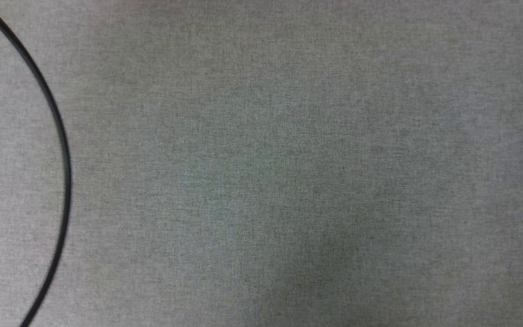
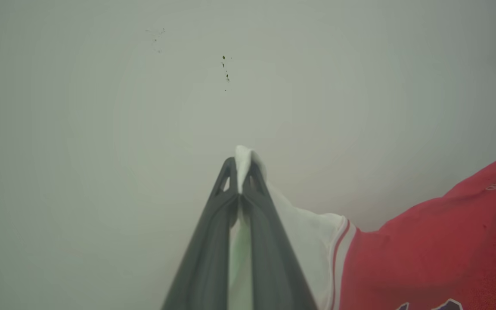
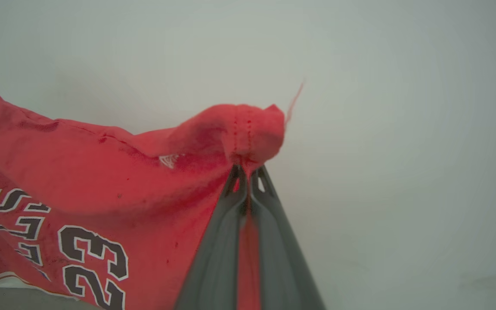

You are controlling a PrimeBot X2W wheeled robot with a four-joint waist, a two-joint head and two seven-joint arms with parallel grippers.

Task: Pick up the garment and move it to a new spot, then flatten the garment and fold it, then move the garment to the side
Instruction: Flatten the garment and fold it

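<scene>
Left wrist view, lower middle: left gripper [image 2: 241, 167], dark fingers [image 2: 213, 241] pressed together and clamped on a white fold of the garment [image 2: 424, 249]. White tuft of cloth poking out above the tips. Just right of the fingers, white sleeve [image 2: 308, 241] edged with red-and-white striped trim [image 2: 345, 245], then red body cloth spreading to the lower right corner and right edge. At the bottom edge, lower right, tops of dark white-outlined lettering [image 2: 441, 305]. Behind it all, plain pale surface [image 2: 101, 129] with a few small dark specks [image 2: 225, 71] in the upper middle.

Right wrist view, lower middle: right gripper [image 3: 248, 171], fingers tight together, clamped on a bunched red edge of the garment, stitched seam [image 3: 241, 129] just above the tips. Thin loose thread [image 3: 295, 99] sticking up at the right of the bunch. Red cloth draping from the grip down across the left half of the frame. In the lower left, tilted black white-outlined lettering and the number 23 [image 3: 95, 254]. Right half plain and pale.

Head view: grey woven surface [image 1: 288, 159] across the frame. Thin black cable [image 1: 57, 131] curving from the upper left corner down to the bottom edge at the left.
</scene>
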